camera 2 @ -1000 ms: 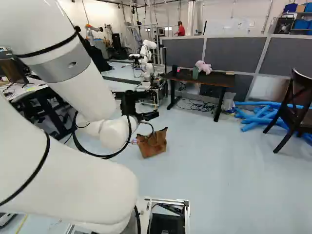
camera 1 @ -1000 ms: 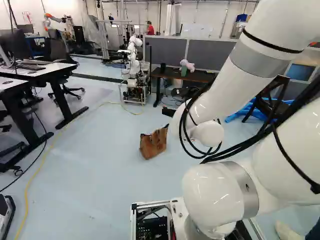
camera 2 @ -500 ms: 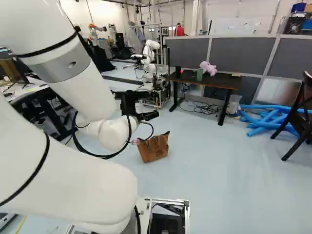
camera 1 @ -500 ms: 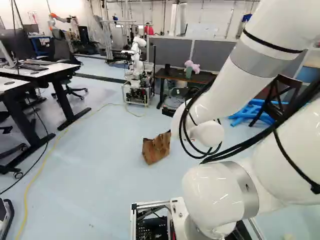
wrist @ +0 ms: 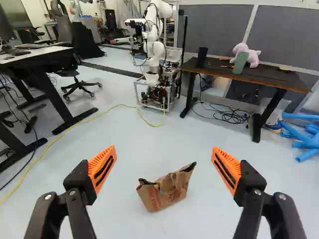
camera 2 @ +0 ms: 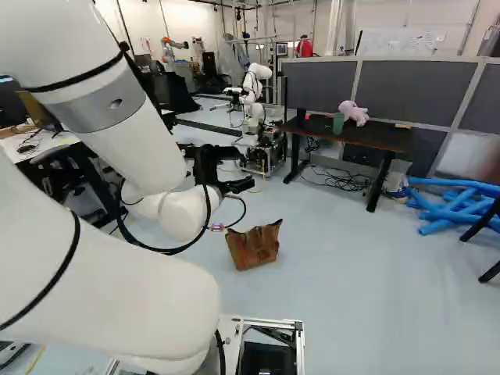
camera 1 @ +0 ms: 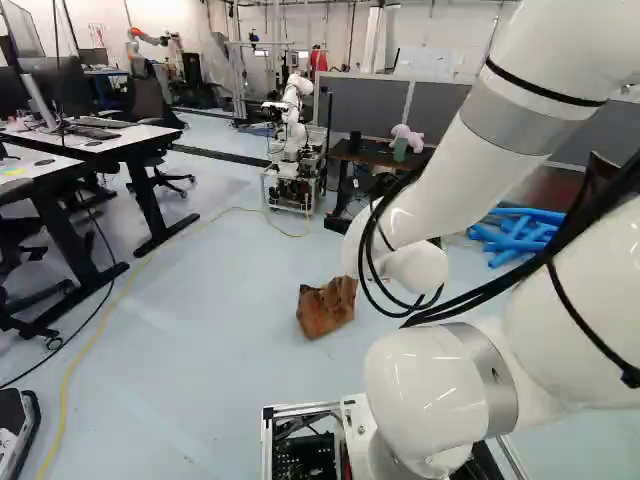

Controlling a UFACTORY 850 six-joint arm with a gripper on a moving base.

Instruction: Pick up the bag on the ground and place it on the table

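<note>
The arm [camera 1: 465,180] is largely hiding the pincer [camera 2: 244,186] in the left base view. The pincer is gaping wide, holding nothing. The brown bag [wrist: 167,194] is sitting crumpled on the floor [wrist: 129,149].

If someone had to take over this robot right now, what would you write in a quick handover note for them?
Gripper: open and empty, its fingers wide apart.
Brown paper bag: on the floor ahead of the gripper, not held.
Dark table: farther ahead, bearing a pink plush toy and a green cup; probably the one meant.
Done: neither the pickup nor the placing.
Left: reach the bag, grip it, lift it, carry it over and set it on the table.
</note>
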